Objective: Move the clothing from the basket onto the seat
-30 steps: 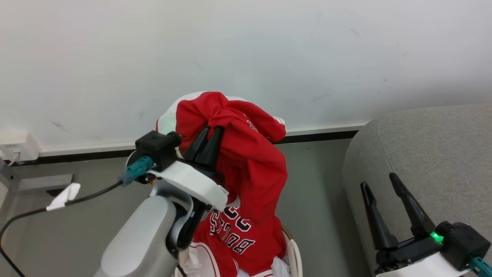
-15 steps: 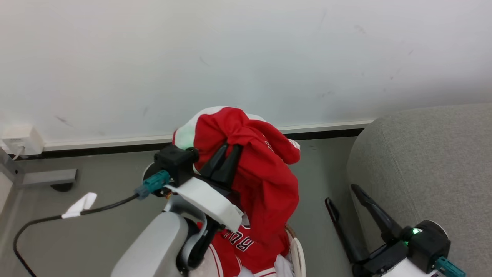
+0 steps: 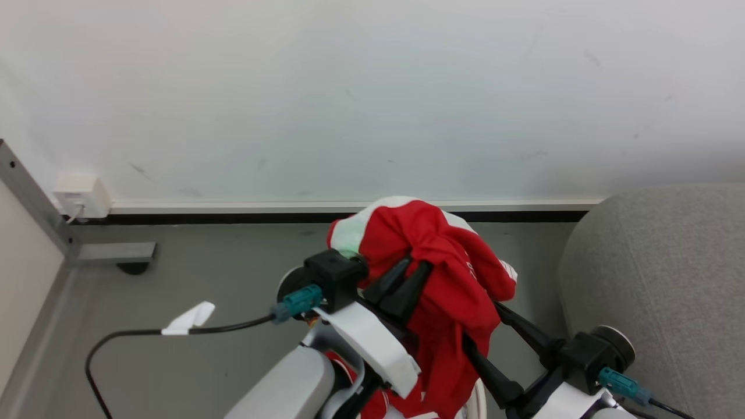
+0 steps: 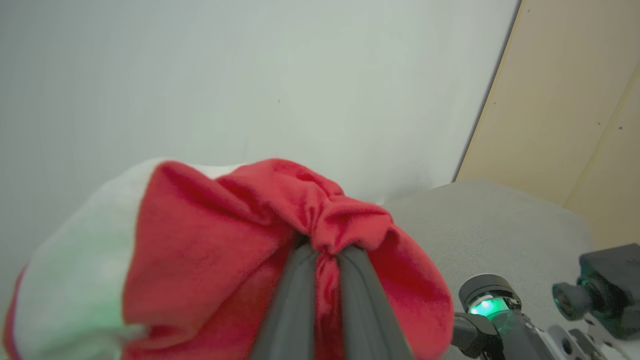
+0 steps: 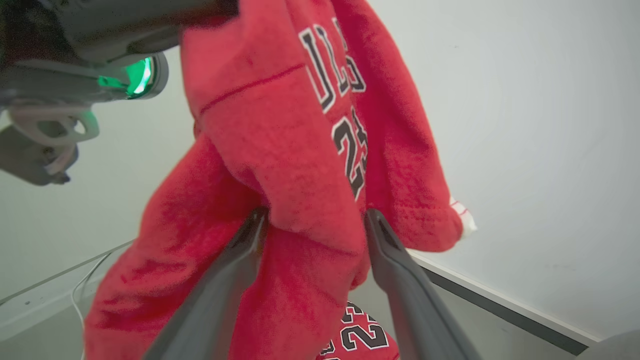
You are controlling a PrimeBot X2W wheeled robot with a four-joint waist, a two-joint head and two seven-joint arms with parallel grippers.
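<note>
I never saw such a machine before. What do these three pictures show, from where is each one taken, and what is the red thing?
It is a robot with two arms. One picture looks down from its head; the other two look along each wrist's fingers. The left gripper is shut on a red jersey, held up above the grey floor. The right gripper is open, its fingers either side of the hanging cloth. A grey sofa stands at the right.

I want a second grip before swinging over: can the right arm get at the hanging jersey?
Probably yes: on the right arm the open jaws stand either side of the jersey, which hangs from the left arm.
</note>
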